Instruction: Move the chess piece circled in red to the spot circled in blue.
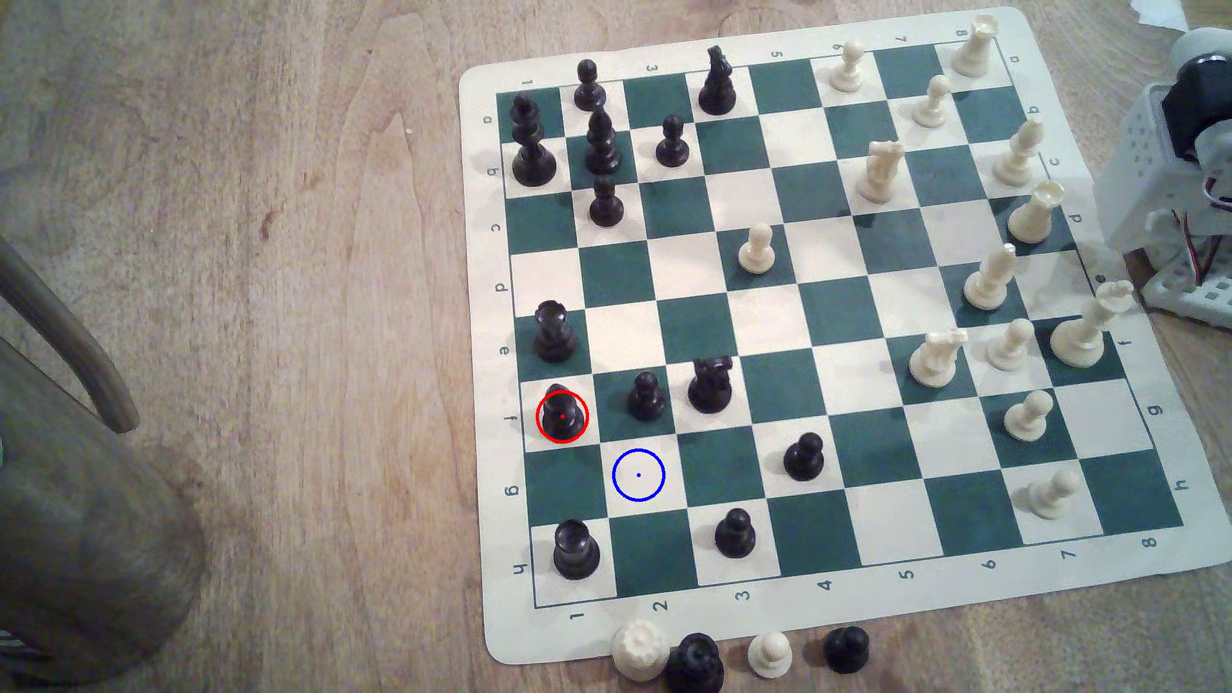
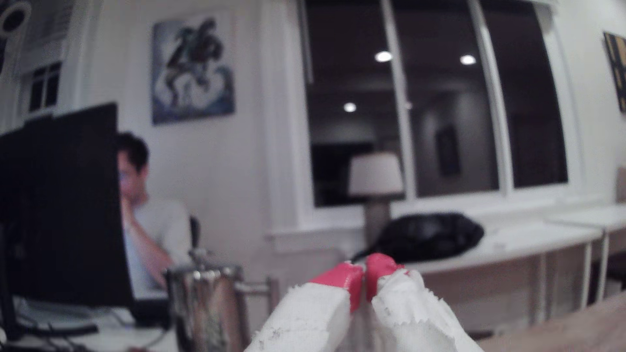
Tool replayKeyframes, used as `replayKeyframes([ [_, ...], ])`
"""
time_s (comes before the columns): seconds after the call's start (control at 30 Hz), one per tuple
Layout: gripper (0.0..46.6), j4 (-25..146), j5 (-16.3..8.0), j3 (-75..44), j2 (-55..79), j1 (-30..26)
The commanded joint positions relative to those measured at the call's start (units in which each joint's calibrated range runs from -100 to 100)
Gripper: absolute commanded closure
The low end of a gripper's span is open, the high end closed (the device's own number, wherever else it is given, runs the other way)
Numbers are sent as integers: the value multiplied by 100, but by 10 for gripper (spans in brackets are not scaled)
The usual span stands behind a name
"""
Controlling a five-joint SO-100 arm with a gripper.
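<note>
The chess piece point(image 1: 562, 414), a glossy black bishop ringed in red, stands on a cream square near the exterior view's left edge of the green-and-cream board point(image 1: 827, 426). The spot point(image 1: 639, 475), a cream square with a blue ring and centre dot, lies diagonally next to it, one square toward the exterior view's right and nearer the front edge, and is bare. In the wrist view my gripper point(image 2: 364, 270) is shut, its red-tipped white fingers point(image 2: 345, 276) meeting with nothing between them, raised and facing the room. The arm's white base point(image 1: 1173, 186) sits at the exterior view's right edge.
Black pawns point(image 1: 645, 398) and a black rook point(image 1: 711, 385) stand close to the ringed piece. White pieces point(image 1: 990, 280) crowd the board's right side. Several captured pieces point(image 1: 697, 660) lie off the front edge. A metal jug point(image 2: 206, 304) and a person at a monitor point(image 2: 61, 203) appear in the wrist view.
</note>
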Motion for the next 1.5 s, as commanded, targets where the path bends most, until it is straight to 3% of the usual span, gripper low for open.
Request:
replayKeyframes([
  [0.0,464,1402,274,-1167,847,-342],
  [0.27,464,3212,400,-3107,2858,-757],
  [0.43,464,3736,269,-4884,5167,-960],
  [0.53,464,3949,234,-5601,5898,-1038],
  [1.0,462,4031,29,-7577,8622,-1132],
  [1.13,462,4113,-98,-8366,9242,-1249],
  [1.23,458,4588,-435,-9309,9836,-1320],
  [1.47,454,4604,-762,-9789,10312,-1492],
])
